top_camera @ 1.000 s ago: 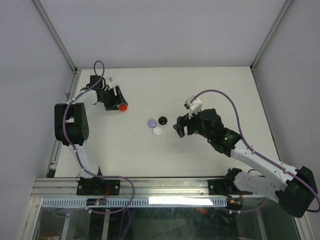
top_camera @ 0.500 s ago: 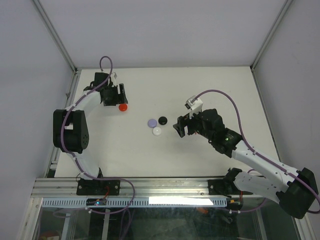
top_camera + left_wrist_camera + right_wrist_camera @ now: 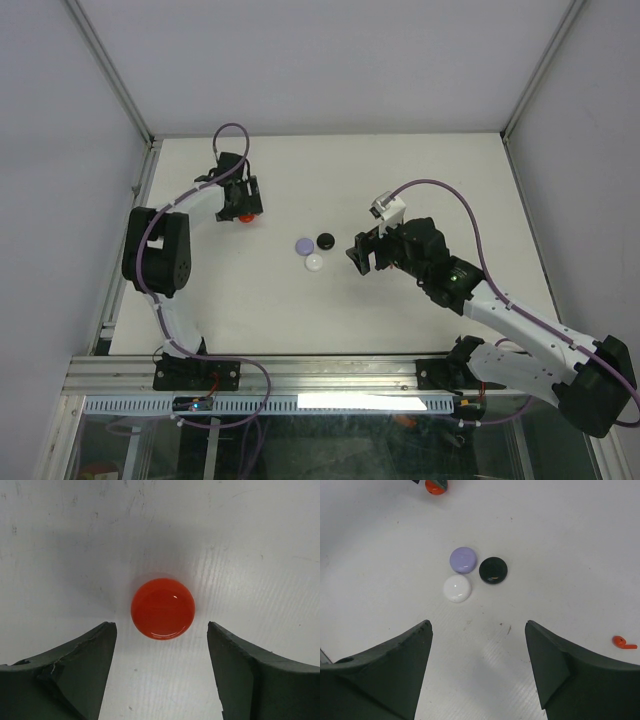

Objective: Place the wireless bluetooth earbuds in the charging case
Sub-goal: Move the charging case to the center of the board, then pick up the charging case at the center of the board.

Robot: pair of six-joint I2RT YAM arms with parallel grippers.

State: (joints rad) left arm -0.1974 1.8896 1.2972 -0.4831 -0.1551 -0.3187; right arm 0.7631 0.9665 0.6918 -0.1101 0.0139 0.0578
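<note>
Jaws wide apart on left tool, red disc ahead; right tool likewise.

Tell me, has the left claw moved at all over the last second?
Yes. In the top view the left claw swung to the right, and it now hangs open over the red disc, which has stayed put.
</note>
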